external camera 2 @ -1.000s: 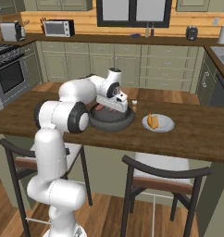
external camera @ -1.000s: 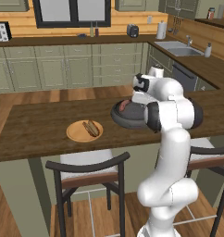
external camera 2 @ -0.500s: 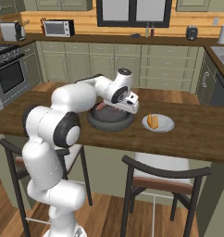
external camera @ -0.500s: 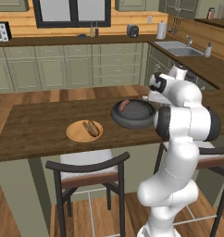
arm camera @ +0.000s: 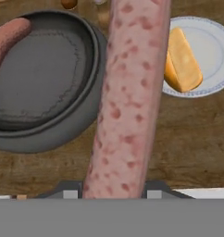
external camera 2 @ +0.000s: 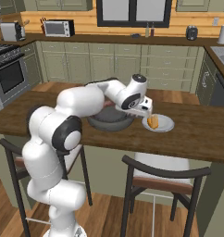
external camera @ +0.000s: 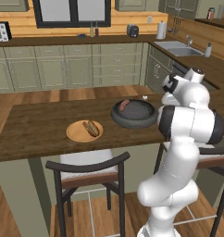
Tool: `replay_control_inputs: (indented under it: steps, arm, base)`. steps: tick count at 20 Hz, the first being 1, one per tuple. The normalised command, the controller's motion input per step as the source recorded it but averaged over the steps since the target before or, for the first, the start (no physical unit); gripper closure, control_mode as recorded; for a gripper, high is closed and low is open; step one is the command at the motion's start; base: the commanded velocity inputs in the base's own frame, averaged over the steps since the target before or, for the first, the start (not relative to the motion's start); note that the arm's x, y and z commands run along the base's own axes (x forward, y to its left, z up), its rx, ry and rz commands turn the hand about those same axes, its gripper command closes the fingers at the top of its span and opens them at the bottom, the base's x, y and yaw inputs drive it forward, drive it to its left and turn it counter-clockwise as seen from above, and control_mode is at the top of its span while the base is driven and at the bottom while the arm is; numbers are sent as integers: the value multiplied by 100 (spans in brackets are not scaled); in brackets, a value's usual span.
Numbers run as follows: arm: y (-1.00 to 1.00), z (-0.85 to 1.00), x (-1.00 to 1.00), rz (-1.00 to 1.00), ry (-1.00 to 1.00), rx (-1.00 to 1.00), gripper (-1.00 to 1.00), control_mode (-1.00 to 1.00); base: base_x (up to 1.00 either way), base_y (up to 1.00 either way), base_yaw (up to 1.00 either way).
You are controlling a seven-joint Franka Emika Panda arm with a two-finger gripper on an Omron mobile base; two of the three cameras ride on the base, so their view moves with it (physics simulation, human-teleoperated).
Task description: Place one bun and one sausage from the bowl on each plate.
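My gripper (arm camera: 111,187) is shut on a long, speckled, reddish sausage (arm camera: 127,102) that runs up the middle of the hand view. It hangs between the dark grey bowl (arm camera: 49,134) and a pale, blue-rimmed plate (arm camera: 211,51) holding an orange bun (arm camera: 181,60). A second sausage (arm camera: 9,39) lies against the bowl's far rim. From the right base, the gripper (external camera 2: 146,112) hovers at the bowl's (external camera 2: 109,125) right edge, just left of the plate (external camera 2: 165,126) and bun (external camera 2: 153,122). A tan plate (external camera: 76,134) left of the bowl (external camera: 133,121) carries a bun.
Everything sits on a dark wooden island counter (external camera: 35,129). Two dark chairs (external camera: 88,178) (external camera 2: 162,183) stand along its near edge. A small brown rounded object (arm camera: 69,3) lies beyond the bowl. Bare counter stretches right of the pale plate (external camera 2: 202,134).
The arm has swung right from over the bowl toward the pale plate, carrying the sausage. The bowl and both plates have not moved.
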Motion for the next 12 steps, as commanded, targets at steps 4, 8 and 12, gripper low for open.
replay_control_inputs:
  steps: [4, 8, 12]
  arm:
    - [-36, 0, 0, 9, 7, -3, 100, -100]
    - [0, -2, 12, 25, 17, -2, 100, -100]
    - [-3, -8, 13, 27, 19, -2, 100, -100]
  base:
    - [0, 0, 0]
    - [0, 0, 0]
    - [0, 0, 0]
